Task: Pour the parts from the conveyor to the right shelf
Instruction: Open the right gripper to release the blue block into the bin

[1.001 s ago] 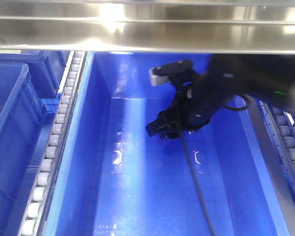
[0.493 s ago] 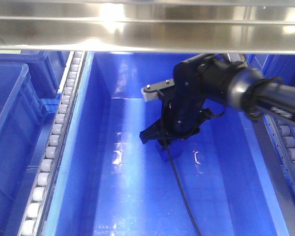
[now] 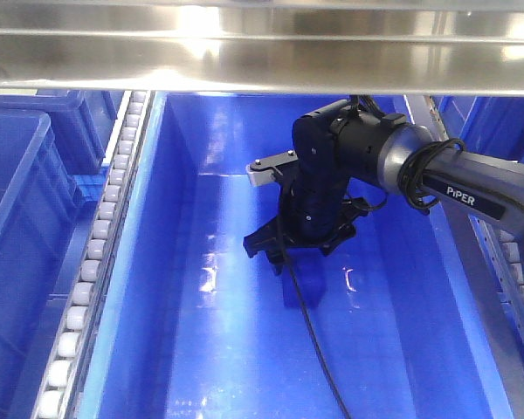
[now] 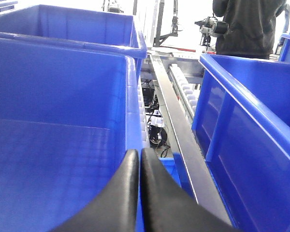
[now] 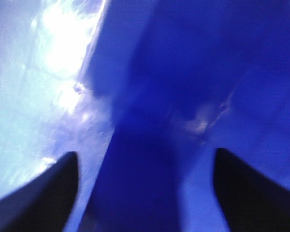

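Note:
My right gripper hangs inside the large blue crate on the steel shelf, pointing down at its floor, jaws wide open. A dark blue block shape lies on the crate floor just under it. In the right wrist view this blurred blue part sits between the two spread fingers, touching neither. My left gripper is shut and empty, over the wall of another blue crate. The conveyor is out of view.
A shiny steel shelf beam runs across the top, close above the right arm. White roller rails flank the crate, with more blue crates to the left. A black cable trails across the crate floor.
My right arm has swung left and deeper into the crate, and the wrist has turned downward. The gripper sits a little lower and further left than before.

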{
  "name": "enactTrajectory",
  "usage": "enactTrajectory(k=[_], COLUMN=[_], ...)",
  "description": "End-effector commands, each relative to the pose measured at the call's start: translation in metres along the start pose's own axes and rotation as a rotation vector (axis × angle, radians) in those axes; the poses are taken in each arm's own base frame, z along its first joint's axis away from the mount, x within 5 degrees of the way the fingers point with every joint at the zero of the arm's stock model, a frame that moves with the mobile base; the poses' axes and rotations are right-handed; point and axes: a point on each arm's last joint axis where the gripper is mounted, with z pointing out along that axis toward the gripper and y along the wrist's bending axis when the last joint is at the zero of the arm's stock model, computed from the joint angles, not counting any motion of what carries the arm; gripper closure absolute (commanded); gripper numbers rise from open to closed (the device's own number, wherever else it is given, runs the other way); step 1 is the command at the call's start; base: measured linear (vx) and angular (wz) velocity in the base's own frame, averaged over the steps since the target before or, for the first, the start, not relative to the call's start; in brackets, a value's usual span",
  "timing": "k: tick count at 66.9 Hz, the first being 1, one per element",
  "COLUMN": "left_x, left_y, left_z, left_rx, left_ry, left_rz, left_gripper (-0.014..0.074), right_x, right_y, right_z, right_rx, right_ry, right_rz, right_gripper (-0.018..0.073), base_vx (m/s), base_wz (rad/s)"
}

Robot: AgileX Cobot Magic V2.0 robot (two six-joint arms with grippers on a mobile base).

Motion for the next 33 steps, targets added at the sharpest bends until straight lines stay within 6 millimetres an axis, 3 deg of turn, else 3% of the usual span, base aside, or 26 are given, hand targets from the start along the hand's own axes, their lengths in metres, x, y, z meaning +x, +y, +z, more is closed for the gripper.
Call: enactTrajectory(k=[1,16,33], left_x=[0.000,0.000,0.000], left_y=[0.000,0.000,0.000], left_z=[0.000,0.000,0.000], left_rx=[0.017,0.017,0.017], left_ry=[-0.059,-0.059,-0.059], left_rz=[-0.013,-0.013,-0.013], left_gripper=[0.0603,0.0603,0.0603], right_x=[-0.010,-0.009,0.031], right_y=[-0.002,-0.003,-0.007], right_z=[-0.037,-0.074,-0.099], right_rx=[0.009,-0.015,-0.044], right_ry=[-0.160,-0.367,-0.613], right_rz=[-0.021,-0.031,-0.052], right_gripper=[-0.0034,-0.0034,-0.0034], base_vx=[0.00,0.00,0.00], base_wz=[0.00,0.00,0.00])
